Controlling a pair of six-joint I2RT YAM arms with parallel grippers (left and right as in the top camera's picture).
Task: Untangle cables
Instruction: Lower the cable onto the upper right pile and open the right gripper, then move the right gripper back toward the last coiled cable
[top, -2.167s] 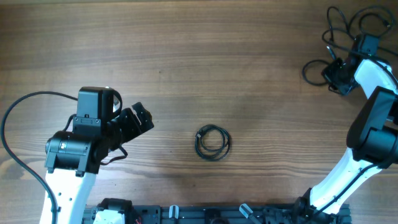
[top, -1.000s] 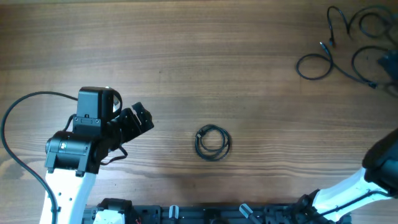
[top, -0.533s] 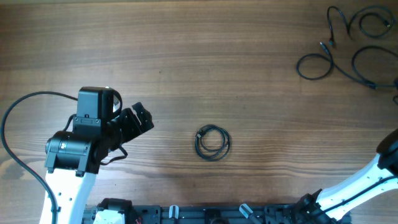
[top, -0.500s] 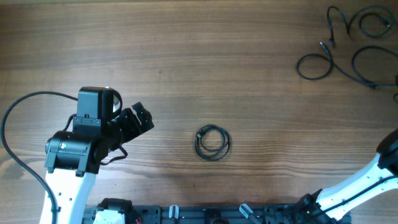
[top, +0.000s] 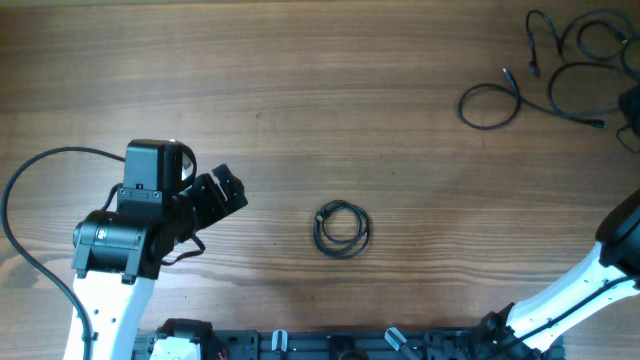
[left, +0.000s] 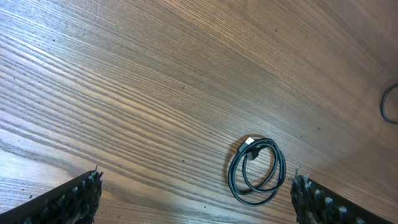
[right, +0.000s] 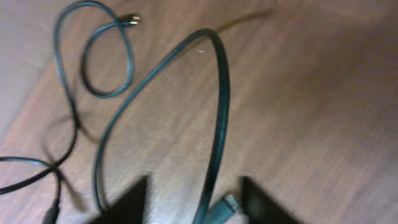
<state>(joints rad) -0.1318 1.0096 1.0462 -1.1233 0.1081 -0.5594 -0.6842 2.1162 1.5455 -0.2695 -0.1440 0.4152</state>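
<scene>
While brown wood-grain counter (top: 300, 80) fills every view, a small coiled cable (top: 342, 229) lies near its centre, at 3 o'clock from the left gripper (top: 228, 192), whose jaws are spread wide. Several loose cables (top: 560, 85) curl in the 2 o'clock corner; one passes between the blurred fingers of the right gripper (right: 198, 202), grasp impossible to tell.

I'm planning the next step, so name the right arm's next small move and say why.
Probably open the right gripper wider to release the cable that runs between its open fingers, near the plug end. The wrist view shows the cable passing right through that gap, so a release looks under way, though blur hides the exact alignment.
</scene>
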